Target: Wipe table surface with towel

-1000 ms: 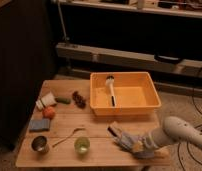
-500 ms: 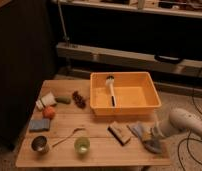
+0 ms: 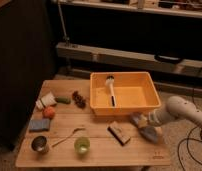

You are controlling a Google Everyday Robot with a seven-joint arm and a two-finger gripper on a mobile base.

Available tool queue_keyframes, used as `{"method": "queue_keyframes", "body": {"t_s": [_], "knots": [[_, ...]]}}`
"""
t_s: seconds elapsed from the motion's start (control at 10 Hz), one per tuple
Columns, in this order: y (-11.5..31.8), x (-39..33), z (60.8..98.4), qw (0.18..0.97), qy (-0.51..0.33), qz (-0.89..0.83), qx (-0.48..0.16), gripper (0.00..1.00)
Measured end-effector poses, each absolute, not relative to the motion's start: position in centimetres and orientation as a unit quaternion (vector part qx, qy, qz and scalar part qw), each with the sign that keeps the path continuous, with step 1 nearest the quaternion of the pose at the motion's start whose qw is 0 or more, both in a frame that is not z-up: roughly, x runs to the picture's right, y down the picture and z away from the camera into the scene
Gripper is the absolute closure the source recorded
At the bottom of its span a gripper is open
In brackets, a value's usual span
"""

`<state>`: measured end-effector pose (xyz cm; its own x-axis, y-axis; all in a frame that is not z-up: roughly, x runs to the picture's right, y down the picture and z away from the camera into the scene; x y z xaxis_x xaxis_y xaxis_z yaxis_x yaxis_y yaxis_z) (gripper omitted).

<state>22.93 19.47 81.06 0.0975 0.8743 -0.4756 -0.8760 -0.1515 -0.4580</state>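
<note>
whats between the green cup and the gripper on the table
In the camera view, the brown block lies between the green cup and the gripper, which sits at the towel.

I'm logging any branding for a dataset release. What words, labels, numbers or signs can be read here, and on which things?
None can be read.
A small dark mark at the near right corner of the light wooden slatted table surface: too blurred to read.
No print shows on the orange plastic tub or the green cup.
The hand sits at the table's right, on the blue-grey towel, unlabelled.
</note>
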Motion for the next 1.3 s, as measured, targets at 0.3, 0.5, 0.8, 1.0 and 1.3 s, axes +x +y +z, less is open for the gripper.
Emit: {"method": "queue_keyframes", "body": {"t_s": [0.3,0.5,0.8,1.0,1.3], "knots": [[19.2,17.9,78.2,0.662,-0.035,0.647,-0.378,1.00],[21.6,14.6,74.4,0.665,-0.062,0.625,-0.405,1.00],[26.8,12.4,69.8,0.667,-0.073,0.594,-0.445,1.00],[30.1,12.8,69.3,0.669,-0.056,0.580,-0.462,1.00],[34.5,15.2,71.4,0.672,-0.009,0.568,-0.474,1.00]]}}
